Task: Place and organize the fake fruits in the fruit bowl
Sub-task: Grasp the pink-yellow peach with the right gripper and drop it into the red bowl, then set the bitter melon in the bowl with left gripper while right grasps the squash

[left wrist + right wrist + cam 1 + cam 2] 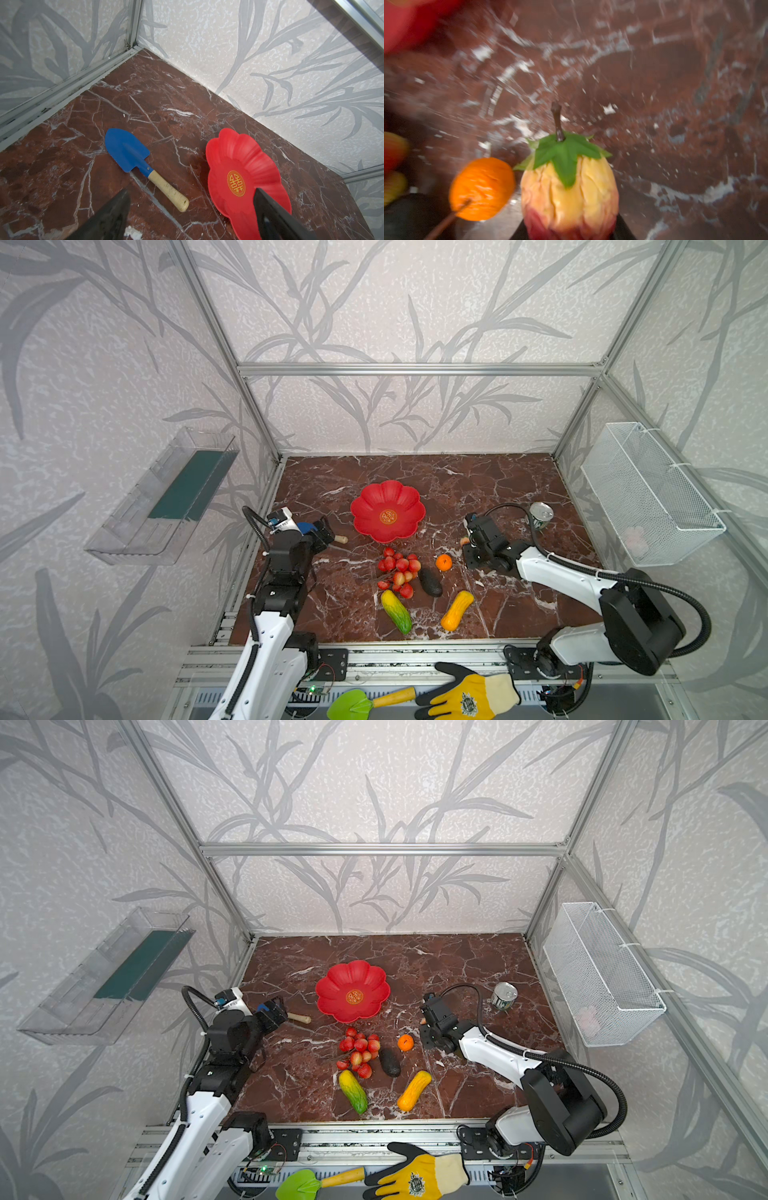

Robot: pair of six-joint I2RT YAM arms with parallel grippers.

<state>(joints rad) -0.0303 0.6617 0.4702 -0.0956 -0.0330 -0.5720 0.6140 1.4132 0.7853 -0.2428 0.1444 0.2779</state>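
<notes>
With the peach (569, 195) clamped in the shut right claw (569, 230) just beside the orange (481, 189), a lift clear of the surface (478, 485) is advised before carrying to the empty bowl (387, 510), while the left claw (191, 207) hangs wide open and empty.

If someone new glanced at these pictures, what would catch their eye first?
Most likely the glossy red fruit bowl, empty at mid-table. Just in front of it the fake fruits lie loose on the marble: a grape bunch, avocado, small orange and two oblongs. In the right wrist view, the right gripper is shut on a peach-like fruit.
</notes>
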